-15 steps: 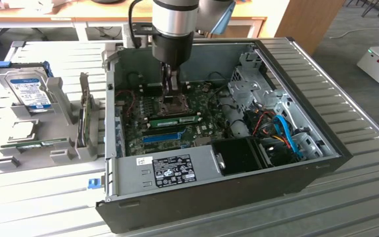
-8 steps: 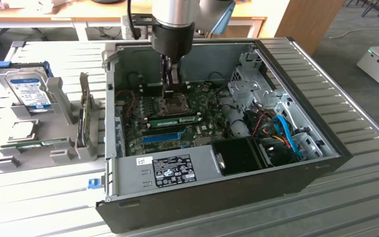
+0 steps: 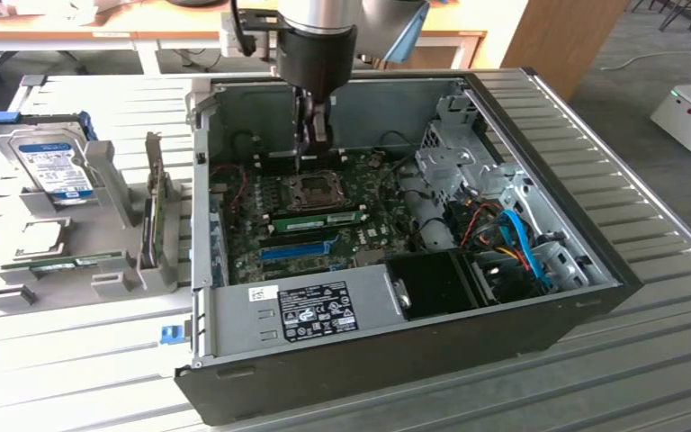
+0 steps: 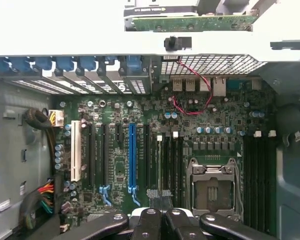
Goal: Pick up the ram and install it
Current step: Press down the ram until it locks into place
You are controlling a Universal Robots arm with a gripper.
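The ram [image 3: 321,219] sits on edge in a slot of the motherboard [image 3: 376,236], just beside the CPU socket [image 3: 318,187] on its near side. It is a thin green stick with dark chips, and no writing on it can be read. A blue slot [image 3: 291,249] runs parallel to it, a little nearer the front of the case [image 3: 358,101].

The gripper [image 3: 313,142] hangs above the socket and the ram and touches neither. Its black fingers [image 4: 149,220] are drawn close together, with nothing visible between them. In the wrist view a red wire [image 4: 195,92] loops near the rear ports.

The case lies open on its side on a ribbed grey table [image 3: 640,189]. On the metal cover at its front is a black label [image 3: 321,310] with logos and small print too fine to read. Beside the label is a black fan shroud [image 3: 435,283], and blue cables [image 3: 520,238] run past it toward the exterior view's right.

Outside the case, at the exterior view's left, is a grey rack [image 3: 103,166]. A second green board [image 3: 151,211] stands upright in the rack, nearest the case. A hard drive [image 3: 55,171] leans further out, and its blue label cannot be read. Below the drive a short green strip [image 3: 72,263] lies flat.
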